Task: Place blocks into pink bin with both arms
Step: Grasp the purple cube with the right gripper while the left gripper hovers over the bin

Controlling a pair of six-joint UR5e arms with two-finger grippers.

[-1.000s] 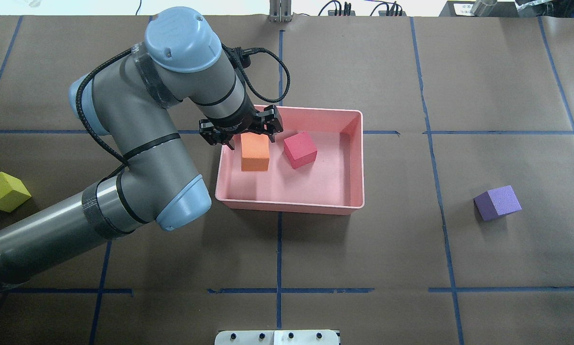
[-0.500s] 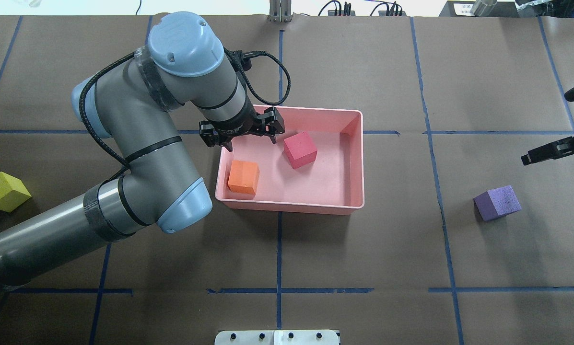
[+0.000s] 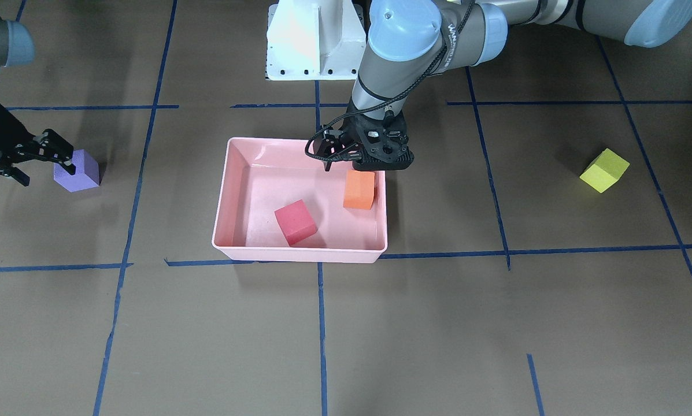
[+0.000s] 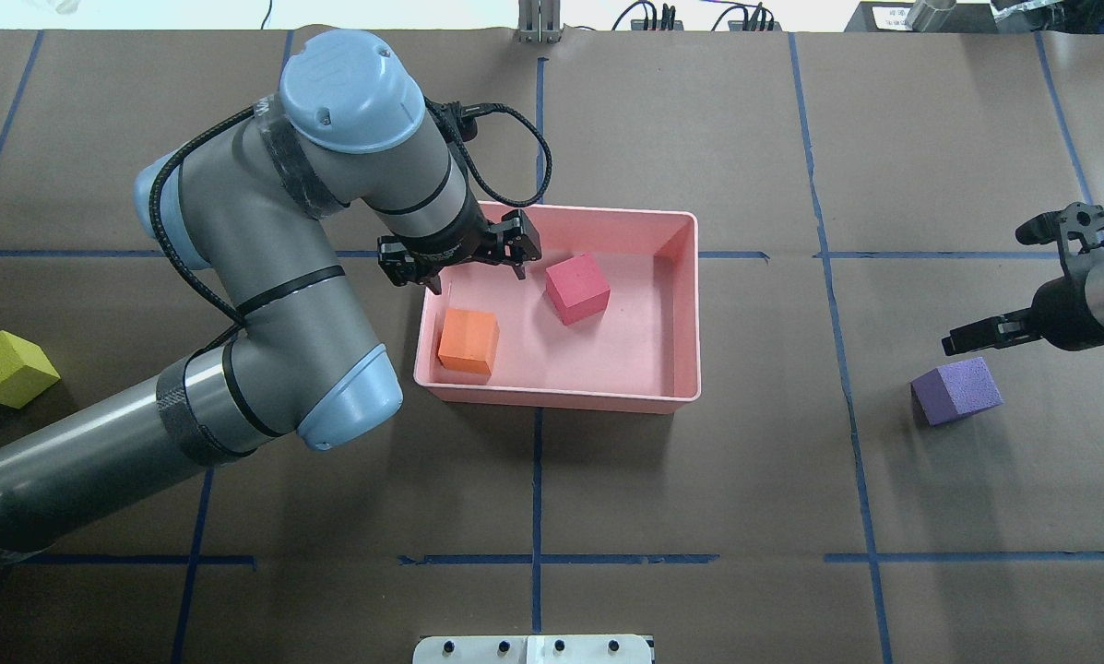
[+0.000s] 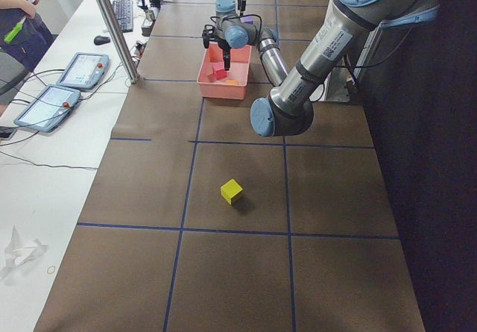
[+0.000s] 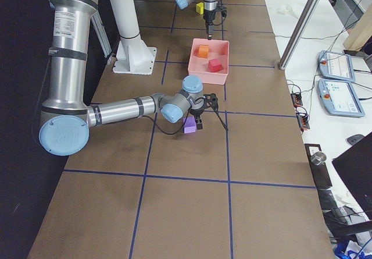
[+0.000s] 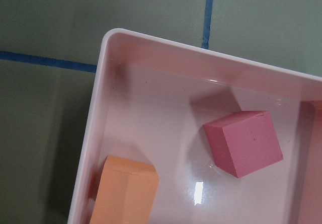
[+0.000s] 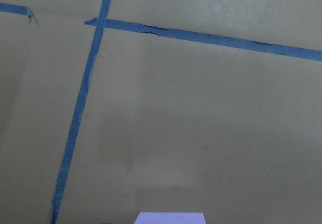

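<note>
while the left claw (image 4: 478, 277) hangs open and empty over the pink bin (image 4: 561, 398), the right claw (image 4: 1003, 281), spread empty, should centre on the purple block (image 4: 957, 390) well right of the bin.

No legible text or number appears; fine print on the left arm (image 5: 307, 77) is too small to read.

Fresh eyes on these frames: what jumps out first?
The shallow pale pink plastic bin at table centre stands out first. An orange foam cube and a red foam cube lie inside it, and the left gripper hangs open over its left end. Next, the right gripper is open close by the purple foam cube, and the yellow-green foam cube sits alone far left.
</note>
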